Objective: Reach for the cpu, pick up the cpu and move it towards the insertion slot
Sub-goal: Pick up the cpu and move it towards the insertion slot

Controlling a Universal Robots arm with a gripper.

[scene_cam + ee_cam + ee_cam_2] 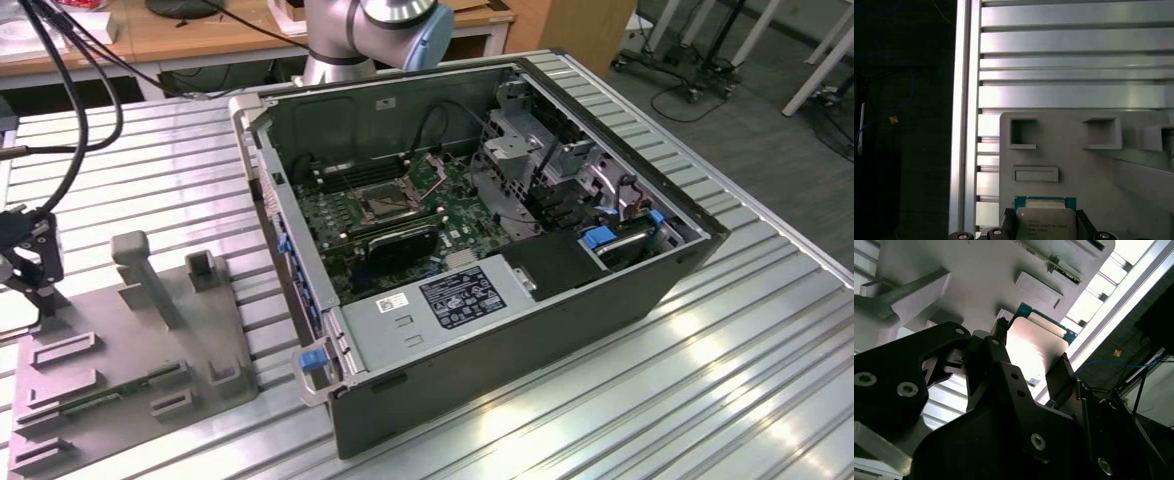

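Note:
The cpu (1046,220), a small square chip with a pale metal face and a green rim, sits between my gripper's dark fingers (1010,222) in both wrist views. My gripper (1031,352) is shut on the cpu (1034,345), one finger against each of two opposite sides, just over the grey tray (1074,160). In the exterior view my gripper (40,300) hangs at the far left, at the tray's (134,350) left edge. The insertion slot (383,203), a square socket in a metal frame, lies on the board inside the open computer case, far to the exterior view's right of my gripper.
The open computer case (534,300) stands mid-table on a slatted metal top (747,380). The tray carries an upright post (140,265), small blocks and a green circuit strip (114,392). Black cables (67,100) hang above my gripper. The table's edge rail (966,125) runs close beside the tray.

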